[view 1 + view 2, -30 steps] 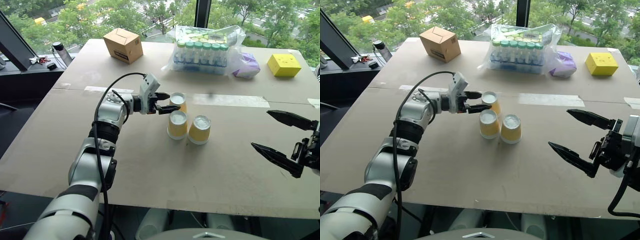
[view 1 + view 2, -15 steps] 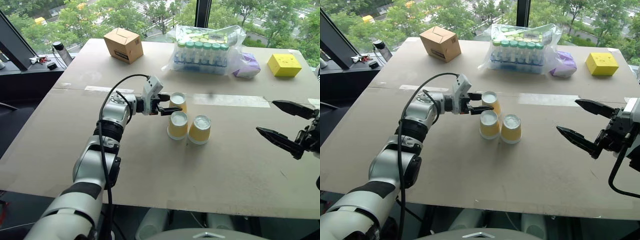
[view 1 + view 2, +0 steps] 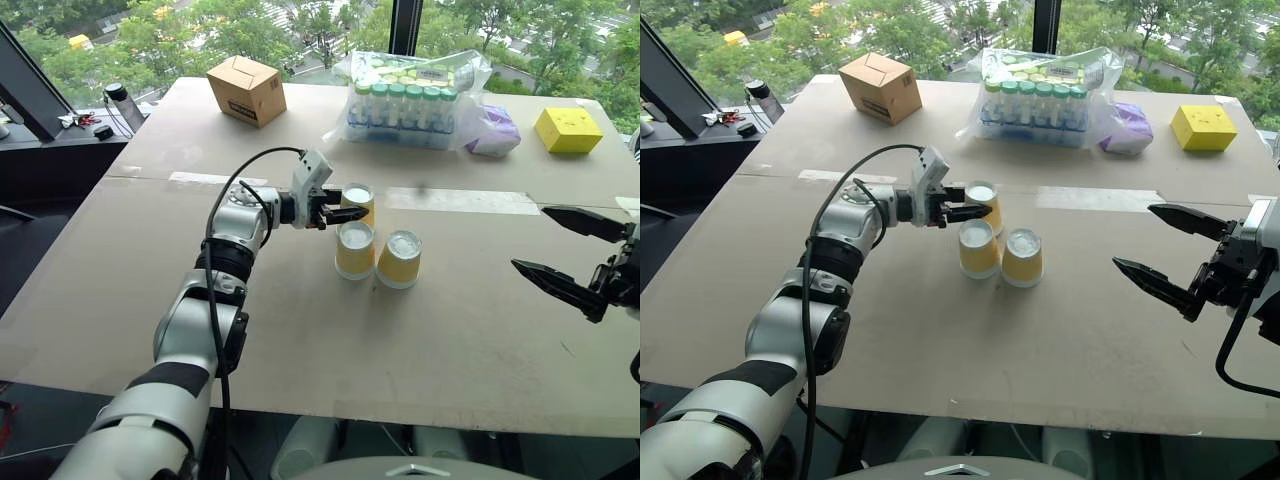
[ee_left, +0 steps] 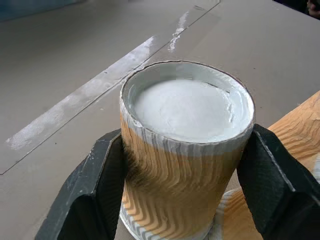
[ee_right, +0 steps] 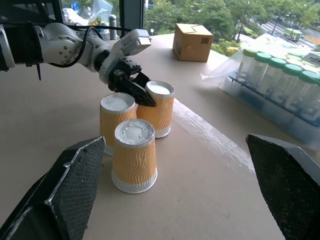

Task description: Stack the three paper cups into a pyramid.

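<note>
Three yellow-orange ribbed paper cups stand upside down, close together, mid-table. The far cup [image 3: 358, 199] is clasped near its top by my left gripper [image 3: 352, 211], which reaches in level from the left and is shut on it; in the left wrist view the black fingers [image 4: 95, 195] press both sides of this cup [image 4: 185, 150]. The two nearer cups [image 3: 354, 250] [image 3: 400, 259] stand side by side in front of it. My right gripper [image 3: 530, 238] hovers open well to the right of the cups, with nothing between its fingers [image 5: 65, 195].
At the back of the table are a cardboard box [image 3: 246, 90], a clear bag of green-capped bottles [image 3: 410, 100], a purple pack [image 3: 492, 132] and a yellow box [image 3: 568, 130]. A strip of tape [image 3: 460, 200] runs across the table behind the cups.
My left gripper's fingers, open around the far cup before, have shut on it. My right gripper has shifted a little to the right and stays open.
</note>
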